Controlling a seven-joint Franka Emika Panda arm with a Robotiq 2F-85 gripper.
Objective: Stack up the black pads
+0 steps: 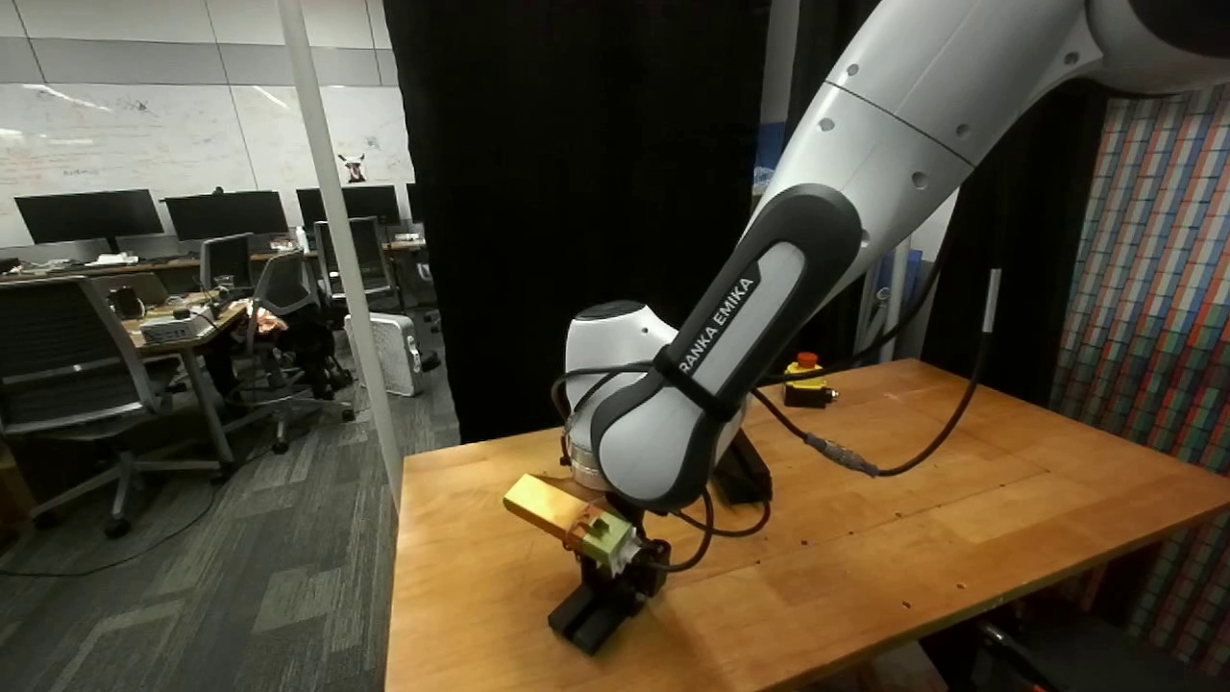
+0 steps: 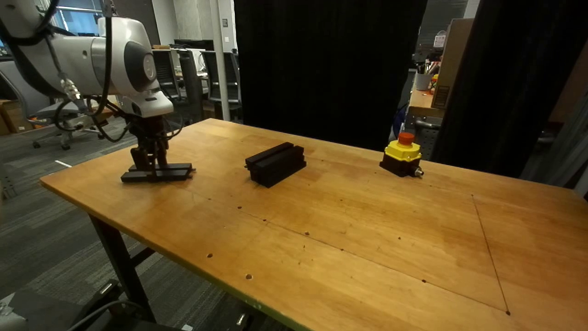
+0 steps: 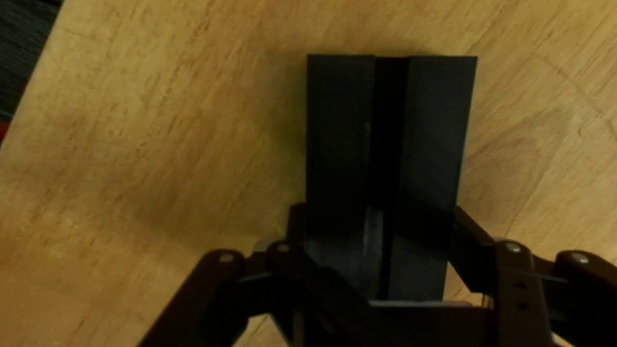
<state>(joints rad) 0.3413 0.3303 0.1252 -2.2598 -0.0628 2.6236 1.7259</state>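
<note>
1. Gripper [image 3: 378, 226] is clamped across one black pad [image 3: 340, 125], which lies flat near an edge of the table [image 2: 349, 225].
2. Imo lift straight up, keep it level.
3. Black pile [image 2: 277, 166] sits well apart; I'd square the long sides over it, then ease down before letting go.

Arm [image 1: 865, 163]: wht/lt-grey shell, thin dk seam [image 1: 901, 120], small grey screw caps [image 1: 920, 180]. Rounded blk trim [image 1: 834, 223] round grey panel [image 1: 771, 293]; label [image 1: 721, 324] shows "RANKA EMIKA", wht on blk. Blk strap [image 1: 692, 384], blk cables [image 2: 108, 55] w/ braided grey sleeve [image 1: 843, 454] & wht tag [image 1: 993, 300]. Yellow/pale-grn block [image 1: 555, 511] nr wrist, orange-brn band [image 1: 581, 524]. Jaws dk, pale screw heads [image 3: 513, 247].
</note>
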